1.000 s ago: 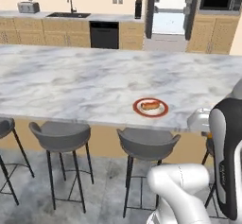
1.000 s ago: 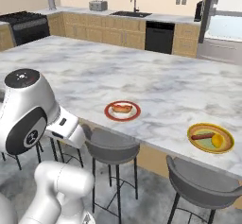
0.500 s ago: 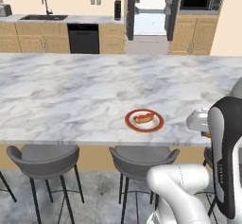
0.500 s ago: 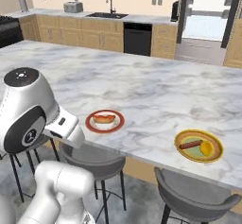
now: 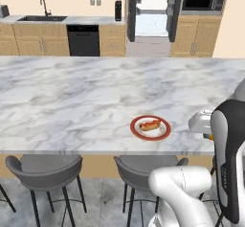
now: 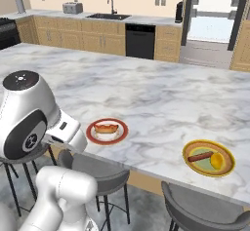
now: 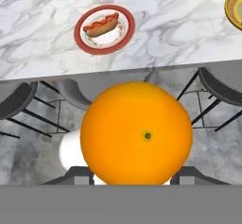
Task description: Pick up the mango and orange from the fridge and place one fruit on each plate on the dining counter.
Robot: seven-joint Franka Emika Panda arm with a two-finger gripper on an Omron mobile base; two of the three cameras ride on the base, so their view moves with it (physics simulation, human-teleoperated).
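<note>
White-grey veined marble tops the dining counter, a long island with brown wooden sides that runs across both base views, with grey stools tucked under its near edge. Beyond it, at the far wall, the fridge stands with its dark doors swung wide and its white inside showing, between wooden cabinets and a black microwave to its right.

On the marble near the near edge sits the red-rimmed plate, carrying what looks like a hot dog. To its right in the right base view lies the yellow-rimmed plate, holding a sausage and a small yellow fruit, apparently the mango.

In the hand view the orange sits right between the two finger tips of the gripper, whose dark tips peek out at either side of the ball's lower edge; the jaws are clamped on it. The orange hangs over the floor and stools, just short of the counter's near edge, with the red-rimmed plate beyond it.
</note>
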